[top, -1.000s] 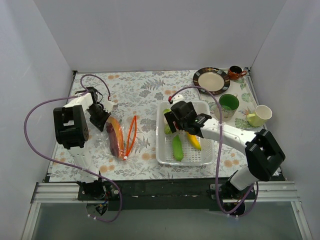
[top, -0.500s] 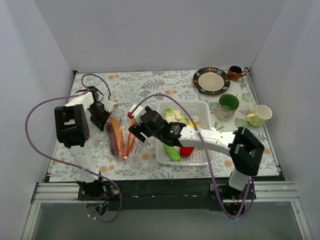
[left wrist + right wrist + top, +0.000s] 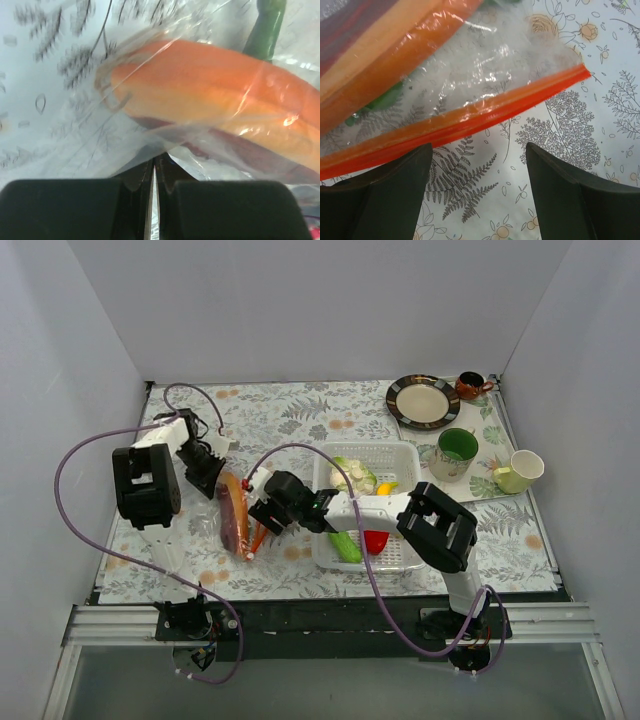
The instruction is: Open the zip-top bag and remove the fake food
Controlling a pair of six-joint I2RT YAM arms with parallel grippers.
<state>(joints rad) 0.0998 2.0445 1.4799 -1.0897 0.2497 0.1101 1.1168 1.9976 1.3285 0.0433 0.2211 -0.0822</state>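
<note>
Right jaws swung over, open before zip-top bag point(image 3: 485, 75) mouth

Plain white walls point(image 3: 300, 310) close in three sides of the counter point(image 3: 520, 540), which wears a leaf-and-flower printed cloth point(image 3: 290, 415) under soft, even light.

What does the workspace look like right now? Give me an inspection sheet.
Surface: floral tablecloth covers the table.
Job's things: zip-top bag holds an orange piece; cabbage, cucumber, red pepper lie in white tray.
Clutter: plate, green cup, pale mug.
Grippers: left gripper jaws shut on bag film; right gripper jaws open before the zip strip.
Cables: purple cables loop over the table.
Surroundings: pale walls.
</note>
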